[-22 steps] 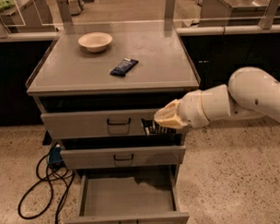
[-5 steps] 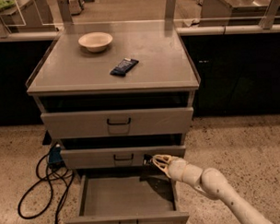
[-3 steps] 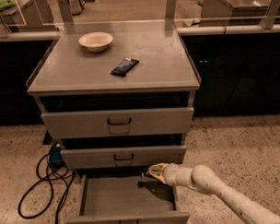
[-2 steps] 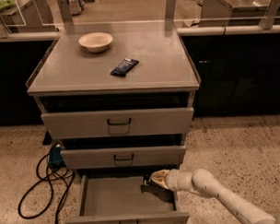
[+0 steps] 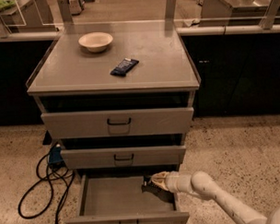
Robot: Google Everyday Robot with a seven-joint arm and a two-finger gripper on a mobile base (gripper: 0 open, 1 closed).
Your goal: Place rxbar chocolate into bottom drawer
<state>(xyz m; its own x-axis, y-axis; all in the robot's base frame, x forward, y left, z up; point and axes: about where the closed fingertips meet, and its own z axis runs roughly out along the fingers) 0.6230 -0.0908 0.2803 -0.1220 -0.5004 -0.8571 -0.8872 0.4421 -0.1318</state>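
Status: placement nearly complete, release not yet done. The bottom drawer [image 5: 127, 220] stands pulled out, its tray open to view, while the two drawers above it are closed. My gripper [image 5: 155, 181] is inside the tray's right rear part, just under the middle drawer's front. The rxbar chocolate [image 5: 149, 187] shows as a dark shape at my fingertips, and I judge my fingers closed on it. Whether the bar touches the tray floor I cannot tell.

Remaining: lower if needed, open the fingers, and withdraw without dragging the bar out.

Pose: my arm [image 5: 212, 194] comes in from the lower right of the view, low over the floor. The forearm rises slightly toward the drawer, and the wrist points left across the tray.

Other items: a dark blue bar [image 5: 124, 67] and a pale bowl [image 5: 95, 41] lie on the cabinet top [image 5: 166, 67], well apart from my work.
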